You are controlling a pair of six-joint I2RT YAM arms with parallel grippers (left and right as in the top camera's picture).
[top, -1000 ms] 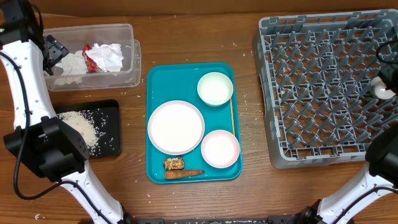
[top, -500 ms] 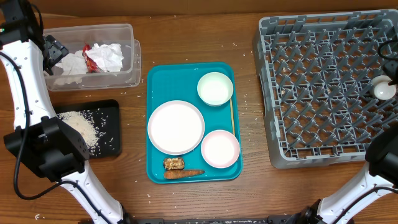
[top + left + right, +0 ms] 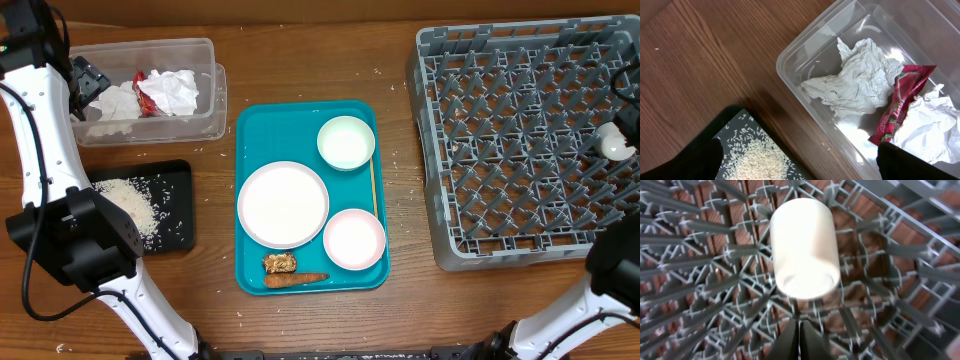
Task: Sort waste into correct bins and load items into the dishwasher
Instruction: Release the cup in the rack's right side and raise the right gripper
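Right gripper (image 3: 800, 326) first: my two fingers look pressed together with nothing between them, hanging just short of the white cup (image 3: 802, 245). The cup is free of me. It rests on the grey dishwasher rack (image 3: 700, 280), among the pegs at the rack's right edge. Its pale round end faces my wrist camera, and I cannot tell whether that end is the mouth or the base.

I judge the cup to be light, stiff and smooth-walled, so it would slip under a weak pinch and roll if nudged sideways. If it needs reseating, I would take it across the wall at mid-height, one finger on each side, not by the end.

My left gripper (image 3: 797, 150) is spread wide and empty. It hangs over the near edge of the clear bin (image 3: 790, 70), with the black tray's rice (image 3: 760, 162) just beside it. Crumpled paper (image 3: 855, 85) and a red wrapper (image 3: 897, 107) lie in the bin.

On the teal tray (image 3: 250, 130), to the left of the rack, a plate (image 3: 283, 204) and two bowls (image 3: 346, 141) wait, with a thin stick (image 3: 373, 185) and food scraps (image 3: 296, 279) at the near end. By my reckoning the crockery is hard, glossy and breakable. The bowls want a pinch over the rim. The plate lies flat, so only its raised edge offers a hold.
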